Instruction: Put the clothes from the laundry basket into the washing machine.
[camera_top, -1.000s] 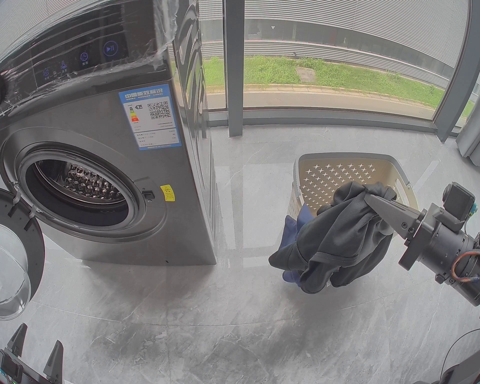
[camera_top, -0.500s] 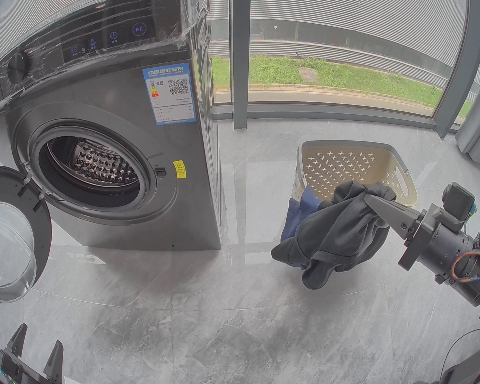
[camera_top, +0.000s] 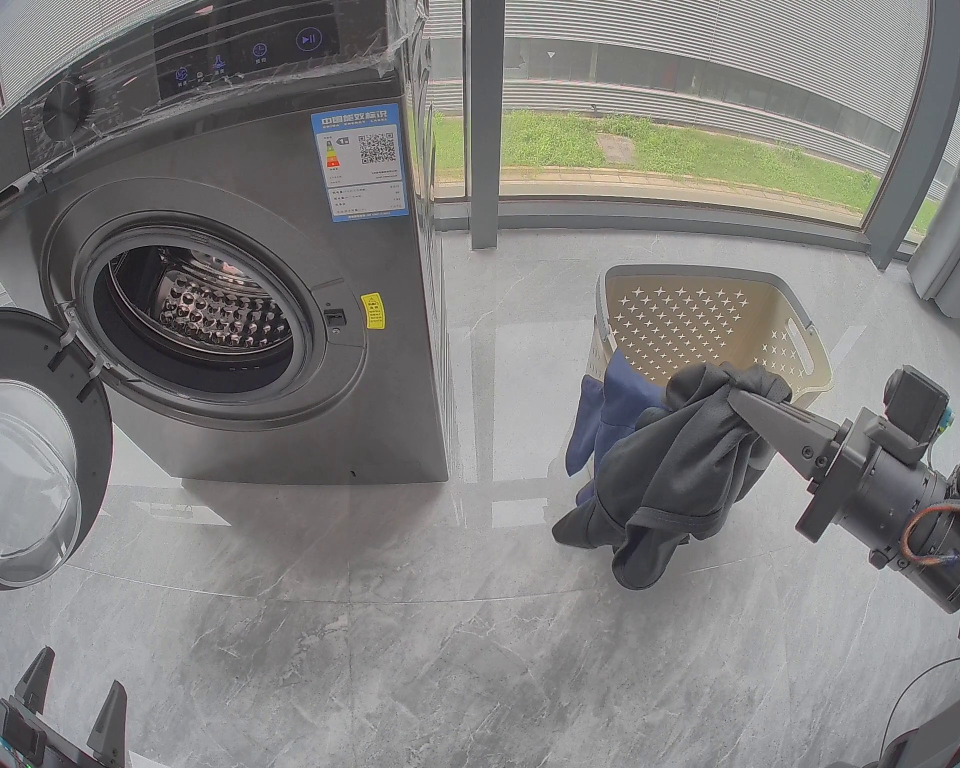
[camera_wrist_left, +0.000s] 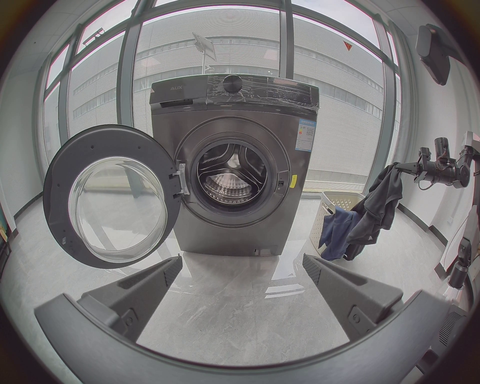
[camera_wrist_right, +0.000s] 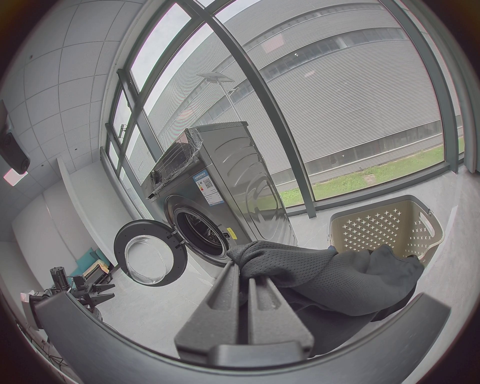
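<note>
Because the dark grey garment (camera_top: 690, 470) hangs in bunched folds from your right claw (camera_top: 742, 396), you cannot make out its full shape. Its lowest fold droops close to the floor (camera_top: 400, 640), and whether it touches is unclear. The claw's fingers are pressed together, clamped on a gathered edge of the fabric, with the garment held in the air over the near side of the laundry basket (camera_top: 700, 272).

The garment covers the basket's near wall and part of its inside, so you cannot see what lies at the bottom. A blue garment (camera_top: 608, 410) drapes over the basket's rim on the side toward the washing machine (camera_top: 250, 170). Its lower part is tucked behind the grey one, and you cannot tell whether the two touch.

The machine's round opening (camera_top: 200, 310) faces you with the perforated drum in view, though its depths are too dim to judge. The door (camera_top: 45, 470) is swung wide on the side away from the basket, cut off by the head view's edge. Your left claw (camera_top: 78, 685) sits low near that door, fingers apart and holding nothing.

Bare floor stretches between the basket and the machine's front, with the machine's near corner standing beside that path.
</note>
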